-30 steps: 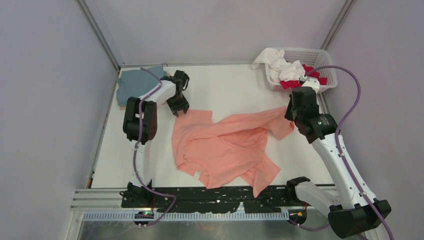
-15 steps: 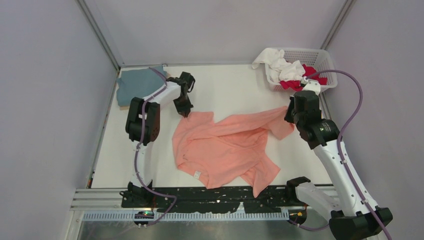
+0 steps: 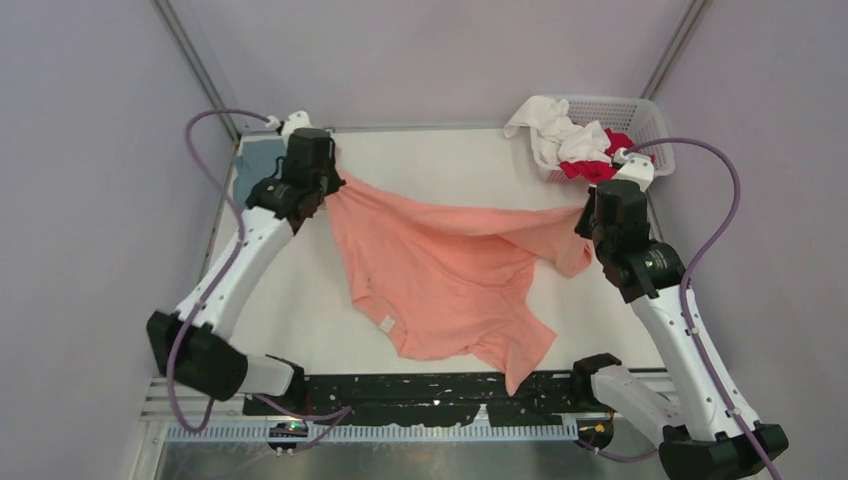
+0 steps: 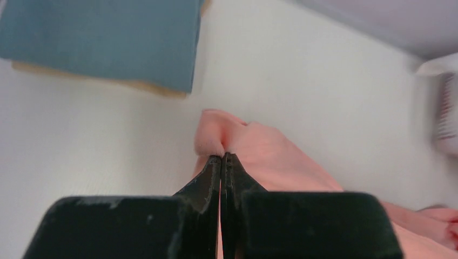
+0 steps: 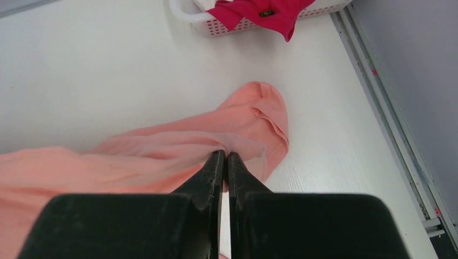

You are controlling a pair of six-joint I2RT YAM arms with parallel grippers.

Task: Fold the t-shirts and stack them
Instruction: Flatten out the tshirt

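A salmon-pink t-shirt [image 3: 440,270] hangs stretched between both arms over the table middle. My left gripper [image 3: 328,180] is shut on its far left corner [image 4: 227,140], lifted near the back left. My right gripper [image 3: 590,228] is shut on its right edge [image 5: 232,141]. A folded teal-blue t-shirt [image 3: 255,165] lies at the back left, on a tan one whose edge shows [image 4: 97,81]. White [image 3: 555,130] and red [image 3: 590,168] shirts lie in the basket.
A white lattice basket [image 3: 640,115] stands at the back right corner, also in the right wrist view [image 5: 227,27]. A metal rail [image 5: 389,118] runs along the table's right edge. Grey walls close the back and sides.
My left arm has swung out and back to the left, lifting the pink shirt's corner and pulling the shirt taut. The right gripper has barely moved, still holding the right edge.
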